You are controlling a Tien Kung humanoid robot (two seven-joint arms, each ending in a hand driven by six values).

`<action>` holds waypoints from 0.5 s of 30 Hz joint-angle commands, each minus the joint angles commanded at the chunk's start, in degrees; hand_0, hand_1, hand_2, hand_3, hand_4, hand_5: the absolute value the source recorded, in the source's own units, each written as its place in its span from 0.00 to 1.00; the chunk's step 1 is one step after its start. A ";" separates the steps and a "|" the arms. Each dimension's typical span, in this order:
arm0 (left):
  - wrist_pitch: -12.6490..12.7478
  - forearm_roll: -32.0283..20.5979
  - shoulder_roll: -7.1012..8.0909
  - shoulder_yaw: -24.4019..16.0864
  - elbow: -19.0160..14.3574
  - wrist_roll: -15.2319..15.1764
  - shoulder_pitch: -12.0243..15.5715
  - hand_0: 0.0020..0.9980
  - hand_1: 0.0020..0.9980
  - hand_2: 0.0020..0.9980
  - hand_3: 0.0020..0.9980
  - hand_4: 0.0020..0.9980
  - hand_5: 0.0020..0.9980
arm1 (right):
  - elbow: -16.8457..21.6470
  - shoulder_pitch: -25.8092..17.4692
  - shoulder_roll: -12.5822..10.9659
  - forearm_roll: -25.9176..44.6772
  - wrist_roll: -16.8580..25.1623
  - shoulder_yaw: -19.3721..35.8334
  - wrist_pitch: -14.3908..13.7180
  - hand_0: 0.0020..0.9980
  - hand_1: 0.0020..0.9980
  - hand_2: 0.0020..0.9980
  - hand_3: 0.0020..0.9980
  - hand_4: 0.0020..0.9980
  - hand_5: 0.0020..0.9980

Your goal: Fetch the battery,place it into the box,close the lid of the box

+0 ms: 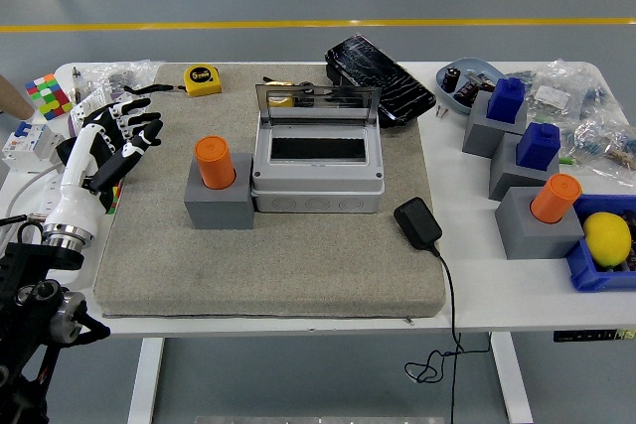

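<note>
The battery point(213, 162) is an orange cylinder standing upright in a grey block holder point(217, 208) on the grey mat point(268, 265). Just to its right stands the grey box point(316, 182), its clear lid point(317, 104) tilted up and back, showing a dark opening. My left hand point(121, 134), white with black joints, hovers over the mat's left edge, to the left of the battery and apart from it. Its fingers are spread and hold nothing. My right arm is out of view.
A black charger point(418, 223) with its cable lies right of the box. A black pouch point(379, 78) and yellow tape measure point(203, 78) lie behind. Right: grey blocks with blue pieces point(509, 98), another orange cylinder point(555, 198), a blue bin with a lemon point(607, 238). A colour cube point(46, 95) sits far left.
</note>
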 joint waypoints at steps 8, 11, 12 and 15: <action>0.11 1.58 -0.36 -0.58 1.23 -0.52 -0.53 0.52 0.66 0.66 0.73 1.00 0.49 | 0.00 0.42 0.25 0.25 0.13 0.31 -0.15 0.65 0.65 0.68 0.59 1.00 0.56; -0.02 2.25 -0.45 -0.44 2.84 -0.93 -1.00 0.54 0.66 0.67 0.73 1.00 0.47 | 0.00 0.11 0.41 0.16 0.08 0.92 -0.20 0.65 0.65 0.68 0.59 1.00 0.56; -0.16 3.28 -0.56 -0.51 3.47 -1.12 -1.23 0.54 0.66 0.67 0.73 1.00 0.47 | 0.00 -0.19 0.45 0.06 0.02 1.06 -0.20 0.65 0.65 0.68 0.59 1.00 0.56; -0.30 4.63 -0.88 -0.58 4.49 -1.41 -1.69 0.54 0.66 0.67 0.73 1.00 0.47 | 0.00 -0.54 0.65 -0.48 -0.17 1.87 -0.23 0.65 0.65 0.68 0.59 1.00 0.56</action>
